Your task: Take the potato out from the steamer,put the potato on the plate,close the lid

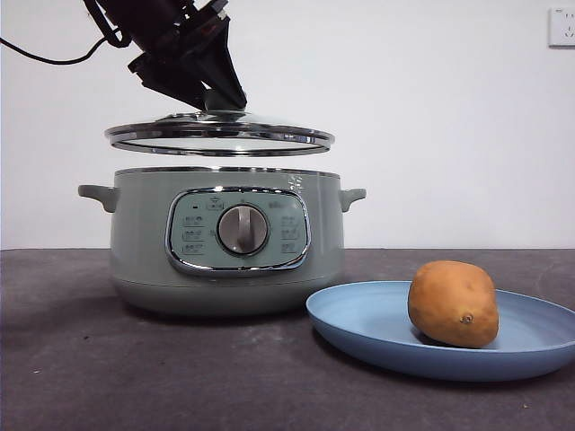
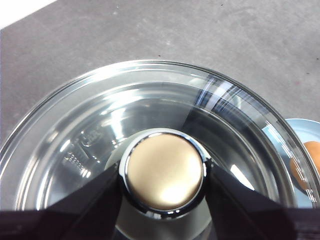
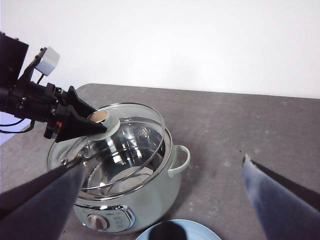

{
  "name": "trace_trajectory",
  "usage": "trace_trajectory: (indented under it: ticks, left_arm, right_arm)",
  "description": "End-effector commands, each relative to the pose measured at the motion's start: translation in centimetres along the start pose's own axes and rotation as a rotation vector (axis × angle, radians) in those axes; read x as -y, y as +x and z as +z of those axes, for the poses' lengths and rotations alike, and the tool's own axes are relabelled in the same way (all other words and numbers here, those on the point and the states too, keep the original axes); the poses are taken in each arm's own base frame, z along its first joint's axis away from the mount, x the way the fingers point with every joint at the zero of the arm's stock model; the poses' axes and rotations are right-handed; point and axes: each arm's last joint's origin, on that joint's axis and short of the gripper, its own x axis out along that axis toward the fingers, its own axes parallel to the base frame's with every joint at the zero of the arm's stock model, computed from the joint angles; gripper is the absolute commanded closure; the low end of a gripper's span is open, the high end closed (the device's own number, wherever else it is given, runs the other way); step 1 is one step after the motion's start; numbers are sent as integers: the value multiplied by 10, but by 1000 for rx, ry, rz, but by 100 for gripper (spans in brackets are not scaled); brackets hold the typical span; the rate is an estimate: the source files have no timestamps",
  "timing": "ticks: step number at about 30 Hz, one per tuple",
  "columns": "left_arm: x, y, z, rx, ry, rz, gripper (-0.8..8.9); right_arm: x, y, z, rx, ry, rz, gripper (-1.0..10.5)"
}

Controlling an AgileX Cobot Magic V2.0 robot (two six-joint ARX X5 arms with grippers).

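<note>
My left gripper (image 1: 220, 97) is shut on the knob (image 2: 164, 172) of the glass lid (image 1: 220, 135) and holds it level a short way above the sage-green steamer (image 1: 225, 242). The lid's chrome rim hangs clear of the pot's rim. The orange-brown potato (image 1: 453, 303) lies on the light-blue plate (image 1: 359, 323), to the right of the steamer. My right gripper (image 3: 170, 160) is open and empty, raised well back from the pot. From it I see the lid (image 3: 130, 145) held slightly tilted over the steamer (image 3: 150, 195) by the left gripper (image 3: 85, 122).
The steamer and plate stand on a dark grey table (image 1: 81, 359) against a white wall. A wall socket (image 1: 561, 27) sits at the top right. A black cable (image 1: 45, 56) trails from the left arm.
</note>
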Motion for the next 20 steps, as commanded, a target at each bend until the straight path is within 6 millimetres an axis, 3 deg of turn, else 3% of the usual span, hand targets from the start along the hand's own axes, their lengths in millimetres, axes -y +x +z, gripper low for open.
trace_trajectory:
  ticks: [1,6,15,20]
  left_arm:
    - [-1,2,6,50,30,0,823]
    - [-5,18,-2,0,12,-13,823]
    - [-6,20,-3,-12,10,3,823]
    - [-8,32,-9,-45,-3,-10,823]
  right_arm:
    - [0,0,0,2,4,-3,406]
    - [0,0,0,2,-3,-3,406]
    - [0,0,0,1,-11,-2,406]
    - [0,0,0,0,-11,-2,406]
